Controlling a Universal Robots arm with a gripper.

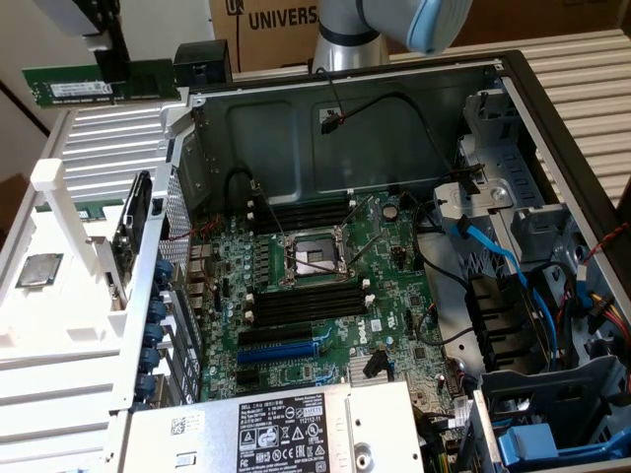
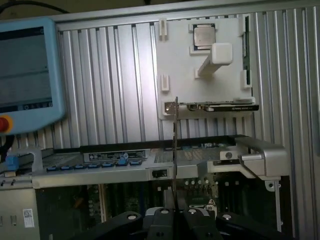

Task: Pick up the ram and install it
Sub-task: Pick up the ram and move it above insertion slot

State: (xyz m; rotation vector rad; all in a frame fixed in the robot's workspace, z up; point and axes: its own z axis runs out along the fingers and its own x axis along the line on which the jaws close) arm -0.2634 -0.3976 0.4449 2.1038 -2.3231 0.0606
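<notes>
On the exterior view's left, your claw [image 1: 119, 71] is clenched on the ram [image 1: 69, 87] from above, near its middle. The stick hangs level, clear above the white tray [image 1: 59, 325] where the chip [image 1: 39, 268] lies. Its right end is just beside a black box [image 1: 202, 64], outside the case wall [image 1: 177, 246]. In the wrist view the ram [image 2: 175, 135] runs edge-on out of the claw [image 2: 175, 214]. Further right, the black slots [image 1: 301, 213] flank the socket [image 1: 311, 258], with open room above. Blue cables [image 1: 493, 251] crowd the case's right edge.
</notes>
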